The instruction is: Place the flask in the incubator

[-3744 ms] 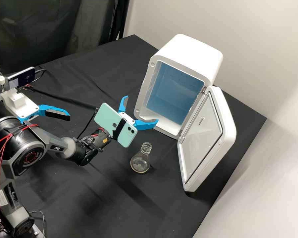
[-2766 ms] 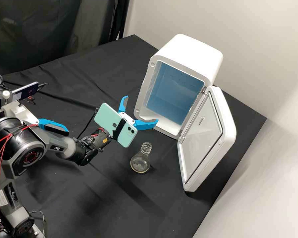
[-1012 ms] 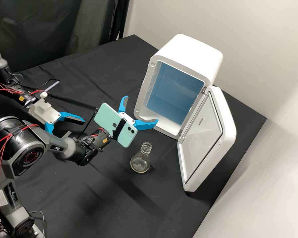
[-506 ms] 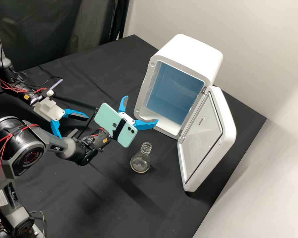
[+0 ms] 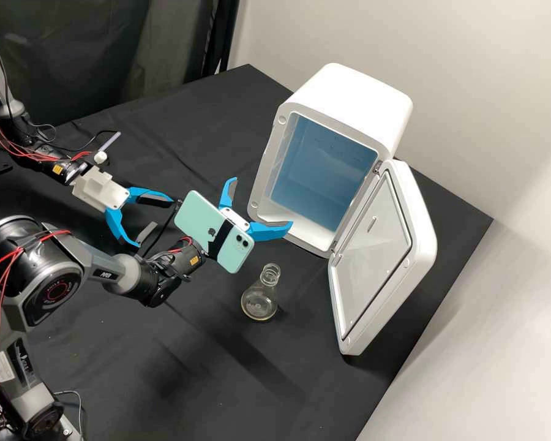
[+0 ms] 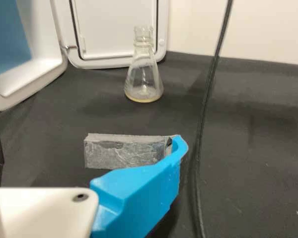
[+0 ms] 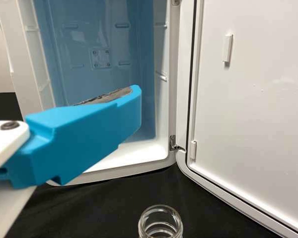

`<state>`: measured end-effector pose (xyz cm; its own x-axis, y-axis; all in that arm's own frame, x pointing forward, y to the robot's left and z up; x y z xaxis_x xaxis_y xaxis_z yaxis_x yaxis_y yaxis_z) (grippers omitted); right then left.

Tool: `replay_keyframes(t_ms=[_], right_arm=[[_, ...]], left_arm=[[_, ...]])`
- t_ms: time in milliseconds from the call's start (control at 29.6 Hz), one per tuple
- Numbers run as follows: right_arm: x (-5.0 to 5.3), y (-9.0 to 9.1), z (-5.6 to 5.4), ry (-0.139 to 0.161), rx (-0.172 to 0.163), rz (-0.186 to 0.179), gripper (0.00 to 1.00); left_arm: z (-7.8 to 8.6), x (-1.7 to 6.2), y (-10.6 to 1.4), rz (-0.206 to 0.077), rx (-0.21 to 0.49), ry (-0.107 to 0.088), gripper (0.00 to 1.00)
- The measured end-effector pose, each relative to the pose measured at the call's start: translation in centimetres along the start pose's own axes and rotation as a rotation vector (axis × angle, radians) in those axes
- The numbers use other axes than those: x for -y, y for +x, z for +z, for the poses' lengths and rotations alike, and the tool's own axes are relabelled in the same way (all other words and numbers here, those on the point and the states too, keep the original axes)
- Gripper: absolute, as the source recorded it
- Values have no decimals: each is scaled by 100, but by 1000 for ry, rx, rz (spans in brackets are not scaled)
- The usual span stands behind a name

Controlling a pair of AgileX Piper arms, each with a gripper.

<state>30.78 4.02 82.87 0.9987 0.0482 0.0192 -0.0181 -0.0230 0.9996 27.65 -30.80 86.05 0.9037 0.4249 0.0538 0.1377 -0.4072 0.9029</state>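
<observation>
Glass flask (image 5: 262,297) stands upright on the black bench (image 5: 183,373), just in front of the incubator (image 5: 349,98), whose door (image 5: 382,245) hangs wide open to one side; nothing holds the flask yet. Right gripper (image 5: 251,211) hovers above the flask, near the lower lip of the blue chamber, its fingers spread wide and empty, with a mint phone (image 5: 214,231) mounted just behind it. Left gripper (image 5: 138,213) sits farther back over the bench, also spread and empty, and its view looks across at the flask past a dark cable (image 6: 208,99). The main risk, I judge, is the grasp. Smooth, sloping glass could slip from the pads, or a finger arriving off-centre could knock the neck and tip the flask, sending it rolling across the bench. With both arms close together, one could foul the other or snag that cable. On the way in, the flask or a finger could clip the chamber's lip or the door, and a tilted release would leave the flask on its side.
</observation>
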Motion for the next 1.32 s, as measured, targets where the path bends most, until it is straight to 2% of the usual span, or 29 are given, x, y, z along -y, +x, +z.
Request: replay_keyframes(t_ms=[169,236,641,1248,1316], right_arm=[[0,0,0,0,0,0,100],[0,0,0,0,0,0,100],[0,0,0,0,0,0,100],[0,0,0,0,0,0,100],[-13,-1,25,-2,1,8,100]], left_arm=[[-41,-62,-21,20,-8,3,100],[-49,-74,-27,21,-2,10,100],[-144,-114,-22,36,-31,4,100],[-168,-103,-18,32,-38,1,100],[-168,-103,-18,32,-38,1,100]])
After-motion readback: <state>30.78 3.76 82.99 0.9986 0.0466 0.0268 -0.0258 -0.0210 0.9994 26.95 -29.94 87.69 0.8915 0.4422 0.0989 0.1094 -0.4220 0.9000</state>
